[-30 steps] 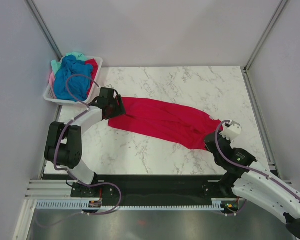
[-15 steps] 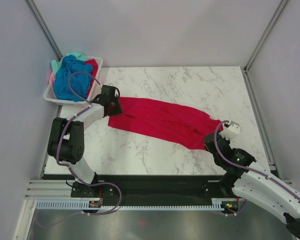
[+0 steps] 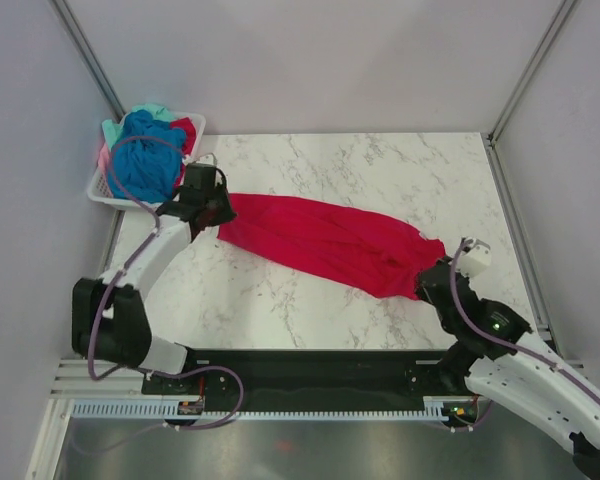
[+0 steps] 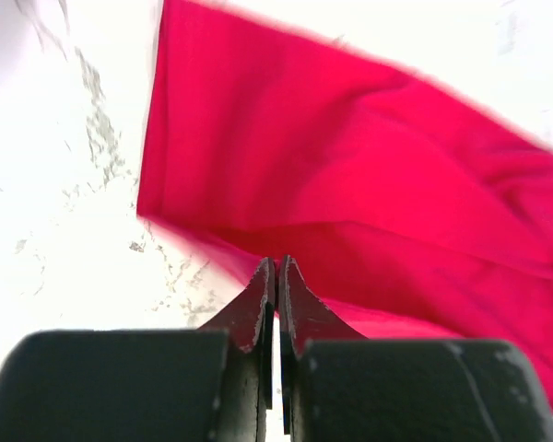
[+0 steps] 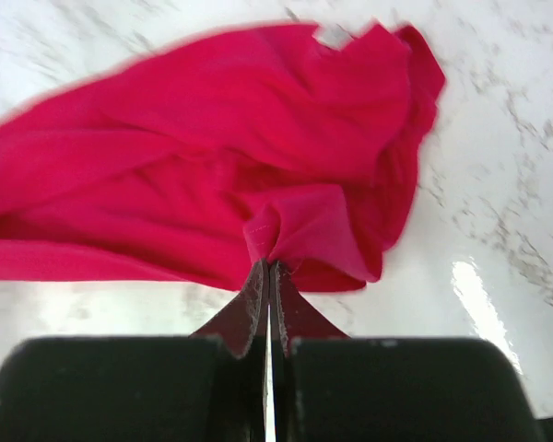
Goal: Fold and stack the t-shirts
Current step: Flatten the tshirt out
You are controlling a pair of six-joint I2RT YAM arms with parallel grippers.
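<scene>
Left claw [image 4: 276,264], lately spread, now tight on crimson t-shirt [image 3: 320,240] near white basket [image 3: 102,192]; right claw [image 5: 268,265] likewise.

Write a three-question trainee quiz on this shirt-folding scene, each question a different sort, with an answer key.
1. True or false: the crimson t-shirt lies in the white basket.
2. The right gripper is: A open; B shut on the crimson t-shirt; C holding a blue shirt.
3. Fill in: the bright blue t-shirt sits in the ____.
Key: 1 false, on the marble table; 2 B; 3 white basket.
</scene>
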